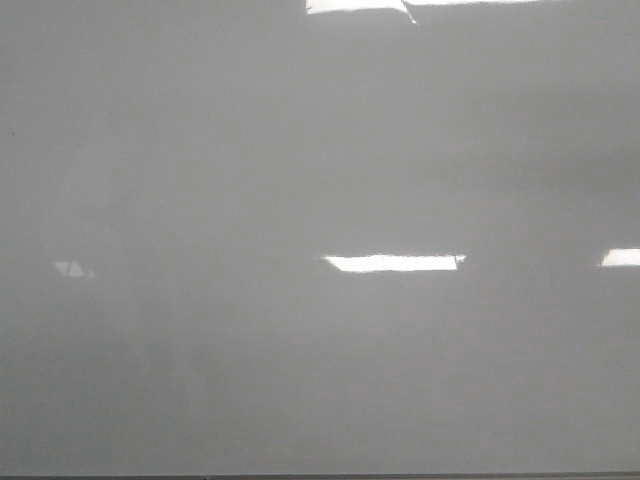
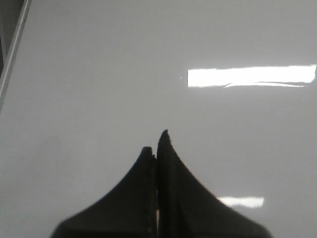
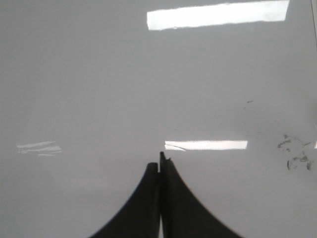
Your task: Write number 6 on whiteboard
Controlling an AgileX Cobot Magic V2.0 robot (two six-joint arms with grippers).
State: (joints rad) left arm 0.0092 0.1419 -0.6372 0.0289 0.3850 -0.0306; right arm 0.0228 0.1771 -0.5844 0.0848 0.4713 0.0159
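Observation:
The whiteboard [image 1: 300,150] is a glossy grey-white board that fills the front view, with a dark edge along the bottom. No number 6 shows on it in any view. Neither gripper shows in the front view. In the left wrist view my left gripper [image 2: 156,148] is shut and empty, its black fingers pressed together over the bare whiteboard [image 2: 99,74]. In the right wrist view my right gripper [image 3: 159,166] is shut and empty over the whiteboard [image 3: 99,74]. No pen is in view.
Bright rectangular light reflections [image 1: 392,263] lie on the board. Faint dark smudges [image 3: 294,153] mark the board in the right wrist view. The board's edge and frame [image 2: 12,44] show in a corner of the left wrist view.

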